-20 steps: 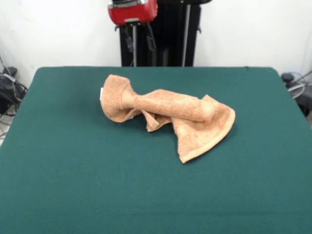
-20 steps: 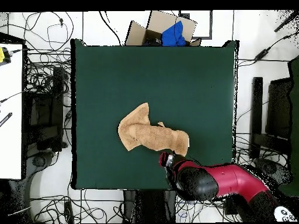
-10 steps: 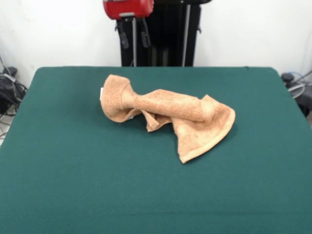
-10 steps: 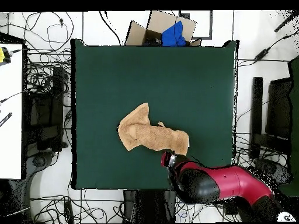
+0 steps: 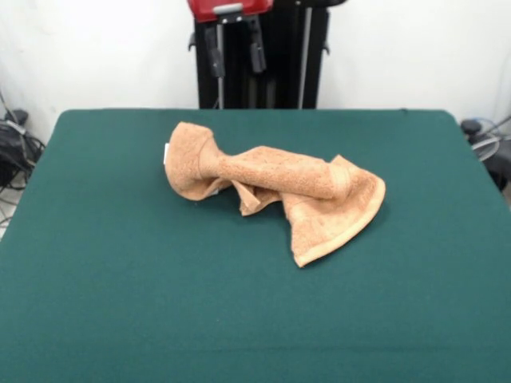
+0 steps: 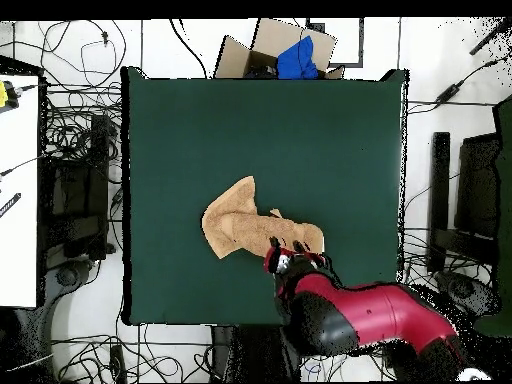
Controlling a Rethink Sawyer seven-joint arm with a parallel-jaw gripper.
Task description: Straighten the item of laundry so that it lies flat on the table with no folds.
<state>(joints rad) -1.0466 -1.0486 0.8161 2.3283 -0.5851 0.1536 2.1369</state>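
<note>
The item of laundry, a light-orange towel (image 5: 275, 187), lies crumpled and twisted near the middle of the dark green table (image 5: 96, 271). One end is bunched at the left and a flatter hemmed corner spreads at the right. A tiny white tag shows at its left end. My gripper (image 5: 235, 52) hangs high behind the towel, open, with its two black fingers apart and nothing between them. In the overhead view the gripper (image 6: 287, 262) sits over the towel's (image 6: 250, 230) edge nearest the base, and the red arm (image 6: 365, 315) trails off the table (image 6: 300, 130).
A cardboard box with blue cloth (image 6: 290, 55) stands beyond the table's far edge. Cables cover the floor on all sides. A white desk (image 6: 18, 190) is at the left, and the black pedestal (image 5: 279, 64) stands behind the table.
The gripper has shifted sideways and come forward toward the towel, now over its edge in the overhead view. The towel has not moved.
</note>
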